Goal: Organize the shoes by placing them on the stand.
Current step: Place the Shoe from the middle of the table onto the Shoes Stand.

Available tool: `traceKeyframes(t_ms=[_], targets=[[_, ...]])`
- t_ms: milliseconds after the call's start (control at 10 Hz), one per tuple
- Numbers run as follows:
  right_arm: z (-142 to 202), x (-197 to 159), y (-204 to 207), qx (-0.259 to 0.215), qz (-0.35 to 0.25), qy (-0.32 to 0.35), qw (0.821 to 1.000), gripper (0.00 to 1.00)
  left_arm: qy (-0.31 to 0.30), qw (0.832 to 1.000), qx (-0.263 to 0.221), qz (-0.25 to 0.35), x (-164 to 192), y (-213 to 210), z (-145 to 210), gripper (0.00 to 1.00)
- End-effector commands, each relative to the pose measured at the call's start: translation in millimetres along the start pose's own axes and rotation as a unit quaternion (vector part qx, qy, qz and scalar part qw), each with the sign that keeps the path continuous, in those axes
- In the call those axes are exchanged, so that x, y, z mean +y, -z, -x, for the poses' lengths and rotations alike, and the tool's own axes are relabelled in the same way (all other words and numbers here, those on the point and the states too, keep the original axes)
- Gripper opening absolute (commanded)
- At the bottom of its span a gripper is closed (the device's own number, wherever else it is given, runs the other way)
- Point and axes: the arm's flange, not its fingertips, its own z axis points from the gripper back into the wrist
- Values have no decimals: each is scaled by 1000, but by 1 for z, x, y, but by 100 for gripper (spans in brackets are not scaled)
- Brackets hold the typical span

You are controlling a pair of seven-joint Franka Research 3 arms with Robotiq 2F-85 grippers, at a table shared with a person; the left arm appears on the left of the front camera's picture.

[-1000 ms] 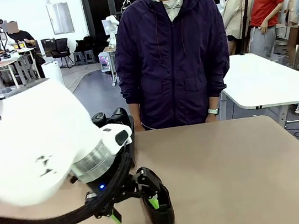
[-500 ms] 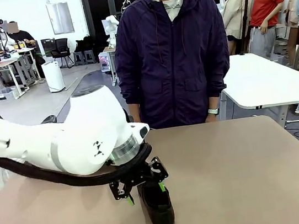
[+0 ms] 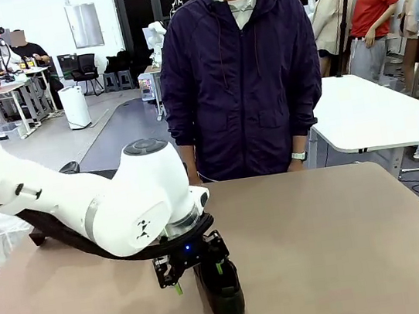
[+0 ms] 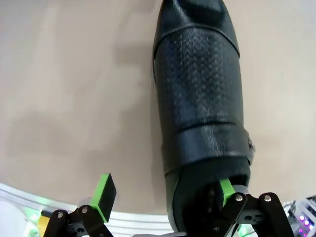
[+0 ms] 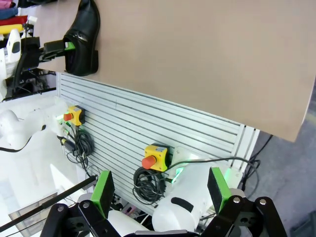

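While a person (image 3: 241, 74) looks on from the far side, the left gripper (image 3: 196, 274), jaws wide, straddles one side wall of a shoe (image 3: 222, 294) near the table's (image 3: 347, 247) near edge, apparently poised to close and lift it toward the stand.

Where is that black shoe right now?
The shoe stands on the near edge of the table, left of the middle in the front view, with the left gripper open around its heel end.

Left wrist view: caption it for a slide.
Open left gripper straddles the heel end of a black shoe on the tan table.
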Motion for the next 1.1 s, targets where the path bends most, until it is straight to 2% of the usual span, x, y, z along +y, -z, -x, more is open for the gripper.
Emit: traceKeyframes(t_ms=[0,100,200,300,400,1000], targets=[[-1,1,-4,0,-2,0,1000,100,-2,999,-36,-3,-17,18,-7,100],[-1,1,-4,0,-2,0,1000,100,-2,999,-41,-1,-16,22,-10,100],[-1,1,-4,0,-2,0,1000,100,-3,999,-39,-9,-15,24,-12,68],[-1,1,-4,0,-2,0,1000,100,-5,999,-41,-9,-15,25,-11,8],[-1,1,-4,0,-2,0,1000,100,-2,999,-42,-10,-15,24,-12,0],[-1,1,-4,0,-2,0,1000,100,8,998,-55,-10,-14,19,-9,0]])
